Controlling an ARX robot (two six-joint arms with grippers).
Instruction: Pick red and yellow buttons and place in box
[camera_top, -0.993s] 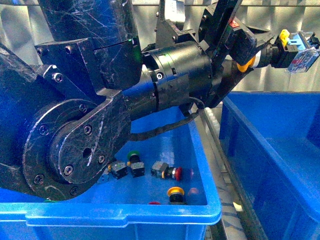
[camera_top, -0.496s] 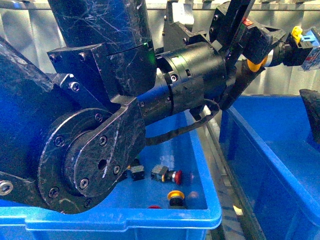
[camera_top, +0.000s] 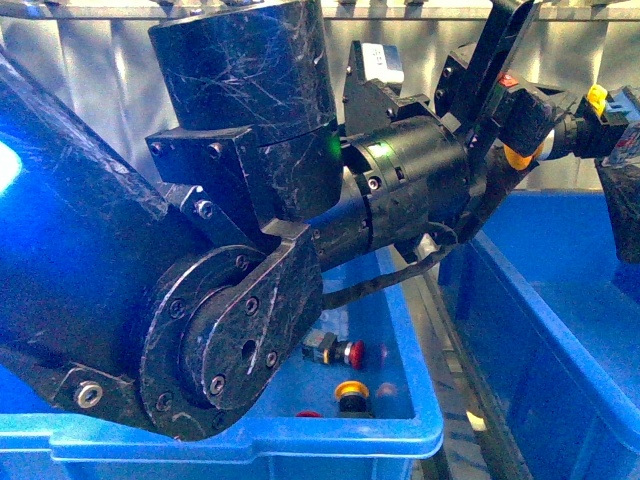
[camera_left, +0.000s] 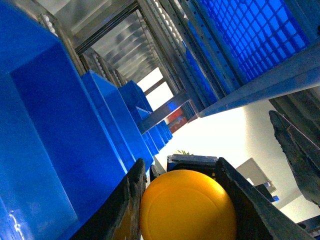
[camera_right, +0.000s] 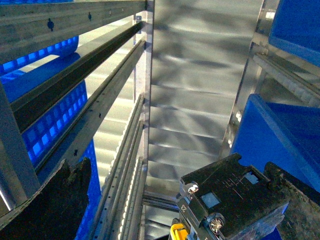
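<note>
plainly — domed, glossy yellow button (camera_left: 187, 205)

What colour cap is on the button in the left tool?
A yellow round mushroom cap, clearest in the left wrist view.

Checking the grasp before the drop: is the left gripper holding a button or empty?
Shut on the yellow button: the left gripper has fingers flanking its cap in the left wrist view.
</note>
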